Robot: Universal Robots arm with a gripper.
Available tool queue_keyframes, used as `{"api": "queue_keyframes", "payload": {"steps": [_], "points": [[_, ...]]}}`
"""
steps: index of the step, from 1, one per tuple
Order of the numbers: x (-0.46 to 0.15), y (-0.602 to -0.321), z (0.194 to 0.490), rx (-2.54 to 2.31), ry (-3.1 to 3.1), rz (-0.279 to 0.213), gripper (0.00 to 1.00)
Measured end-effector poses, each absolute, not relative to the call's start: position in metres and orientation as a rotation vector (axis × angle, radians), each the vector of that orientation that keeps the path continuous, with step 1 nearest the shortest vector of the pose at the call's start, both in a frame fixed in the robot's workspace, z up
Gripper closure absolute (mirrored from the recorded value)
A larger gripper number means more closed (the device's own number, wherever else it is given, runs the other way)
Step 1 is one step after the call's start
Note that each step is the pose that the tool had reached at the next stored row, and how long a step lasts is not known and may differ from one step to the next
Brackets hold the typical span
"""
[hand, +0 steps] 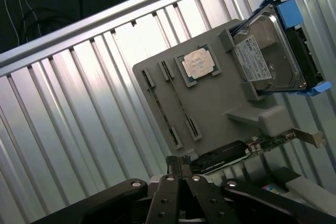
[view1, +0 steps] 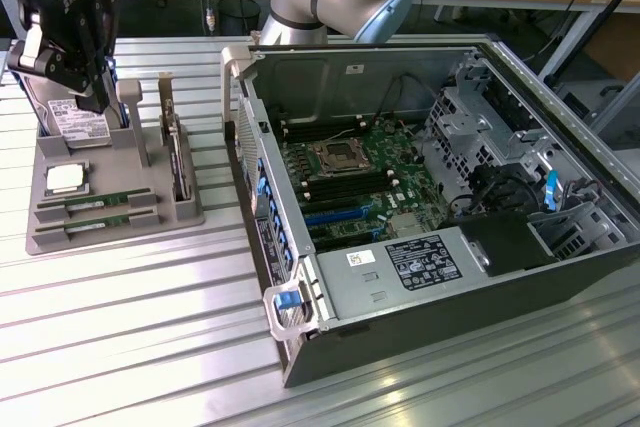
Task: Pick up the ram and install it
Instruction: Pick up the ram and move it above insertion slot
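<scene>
Ribbed metal sheeting forms the surface (view1: 130, 337), and on it sits a grey holder (view1: 125, 172) that anchors everything else. At the end of the holder opposite its hard drive (view1: 70, 119), the ram (view1: 96, 202) lies in a long slot, with a second green stick (view1: 95, 224) in the slot just beside it (neither is touched by anything). A square silver processor (view1: 64, 178) rests in a recess of the holder between the sticks and the tilted hard drive. An expansion card (view1: 178, 162) stands on edge along the holder's side that faces the open computer case (view1: 430, 197). Above the hard-drive end of the holder hangs the gripper (view1: 97, 99), its fingers pressed together and holding nothing. In the wrist view its tips meet over the holder's edge by the card.
</scene>
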State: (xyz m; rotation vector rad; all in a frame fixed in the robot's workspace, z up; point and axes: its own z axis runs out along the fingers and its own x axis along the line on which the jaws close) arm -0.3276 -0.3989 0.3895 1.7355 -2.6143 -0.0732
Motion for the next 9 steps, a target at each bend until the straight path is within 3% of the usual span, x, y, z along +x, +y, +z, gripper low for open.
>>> {"api": "queue_keyframes", "payload": {"steps": [9], "points": [[-0.3276, -0.3989, 0.3895, 1.802, -2.567, -0.073, 0.90]]}}
